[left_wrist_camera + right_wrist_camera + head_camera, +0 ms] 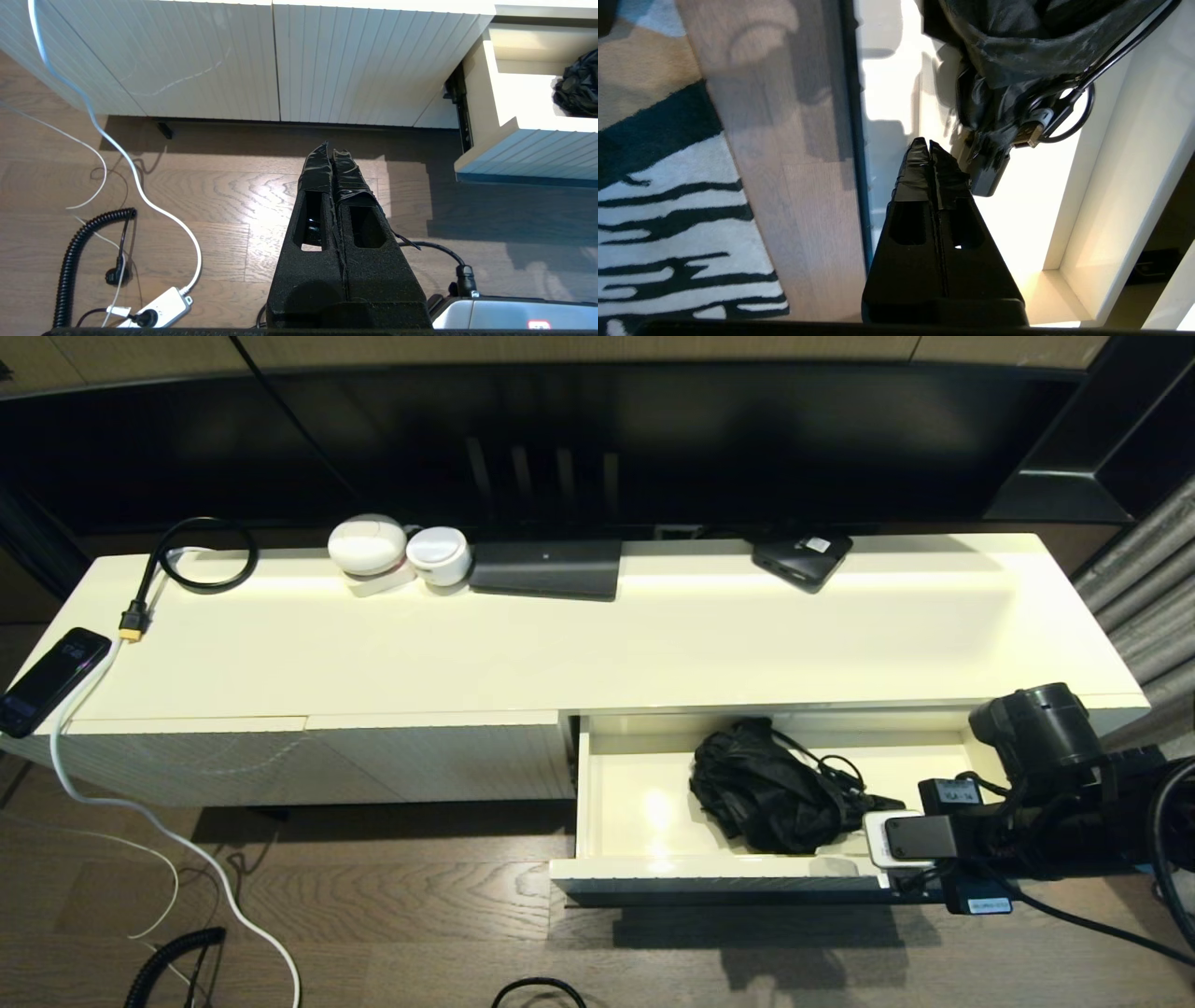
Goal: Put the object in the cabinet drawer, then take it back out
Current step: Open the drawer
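The cabinet drawer (709, 870) stands pulled out at the cabinet's right end. Inside it lies the object, a crumpled black bundle (761, 789) with thin black cables and a USB plug (1029, 133). My right gripper (930, 142) is shut with nothing between its fingers, low over the drawer's (1031, 210) right front part, just inside the front panel. Its tips sit right beside a black block (990, 175) at the bundle's (1008, 56) near end. My left gripper (331, 147) is shut and empty above the wooden floor, left of the drawer (481, 93); the bundle (579, 84) shows at the edge.
On the cabinet top (653, 635) stand two white round devices (369, 546), a flat black box (546, 569), a small black device (803, 558), a coiled black cable (205, 555) and a phone (47, 679). White and black cables (117, 154) and a power strip (159, 310) lie on the floor. A striped rug (654, 205) lies before the drawer.
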